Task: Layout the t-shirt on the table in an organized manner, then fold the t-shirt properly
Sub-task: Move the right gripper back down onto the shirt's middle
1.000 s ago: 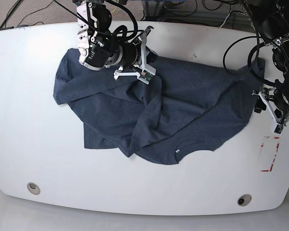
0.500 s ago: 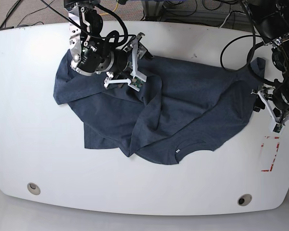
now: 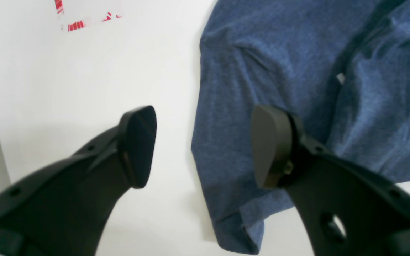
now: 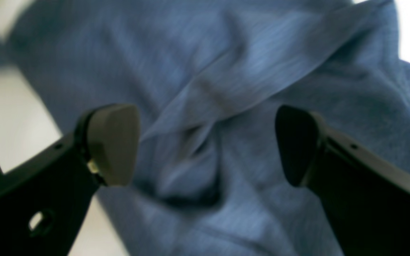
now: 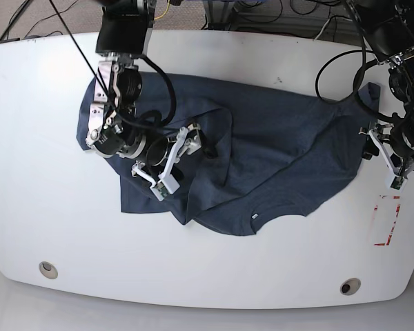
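My right gripper [image 5: 171, 160] has swung down from the near edge of the t-shirt [image 5: 276, 131], its spread fingers [image 4: 114, 142] now over the rumpled folds farther from me; the cloth under them has shifted.

It looked like a robotics lab. A glossy white table [image 5: 207, 276] carried 2 round grommets [image 5: 48, 269] and a red tape mark [image 5: 385, 219], and loose black cables [image 5: 262, 17] trailed over brown carpet [image 5: 14, 17] behind it.

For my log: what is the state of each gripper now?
Left gripper: open, holding nothing, at the edge of the dark slate-blue cotton t-shirt.
Right gripper: open, above the t-shirt.
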Motion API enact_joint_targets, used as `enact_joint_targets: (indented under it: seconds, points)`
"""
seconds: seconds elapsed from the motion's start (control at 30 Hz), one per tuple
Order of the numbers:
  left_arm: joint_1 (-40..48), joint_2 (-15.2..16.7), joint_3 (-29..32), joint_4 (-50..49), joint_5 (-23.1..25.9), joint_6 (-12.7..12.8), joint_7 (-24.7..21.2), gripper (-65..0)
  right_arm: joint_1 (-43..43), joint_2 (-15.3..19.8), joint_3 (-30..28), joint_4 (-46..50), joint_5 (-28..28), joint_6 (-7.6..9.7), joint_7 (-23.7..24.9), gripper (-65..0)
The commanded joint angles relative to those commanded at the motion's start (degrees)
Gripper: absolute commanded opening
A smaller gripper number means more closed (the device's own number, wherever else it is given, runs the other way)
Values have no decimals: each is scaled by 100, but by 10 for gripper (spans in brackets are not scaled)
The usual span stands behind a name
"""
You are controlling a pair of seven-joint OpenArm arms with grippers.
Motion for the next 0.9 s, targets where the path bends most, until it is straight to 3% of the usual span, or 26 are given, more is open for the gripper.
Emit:
enact_joint_targets:
  seconds: [0.27, 0.43, 0.73, 0.9]
  points:
    - [0, 70, 9, 18, 0, 0, 0, -258, 519, -35, 53, -1371, 0, 0, 624, -75]
    - [0, 70, 9, 9, 0, 0, 0, -258, 703, -149, 53, -1916, 0, 0, 747, -75]
    - [0, 70, 0, 9, 0, 0, 0, -258, 888, -273, 53, -2743, 0, 0, 1213, -75]
    - [0, 70, 0, 26, 0, 0, 0, -258, 879, -273, 53, -2734, 0, 0, 1380, -75]
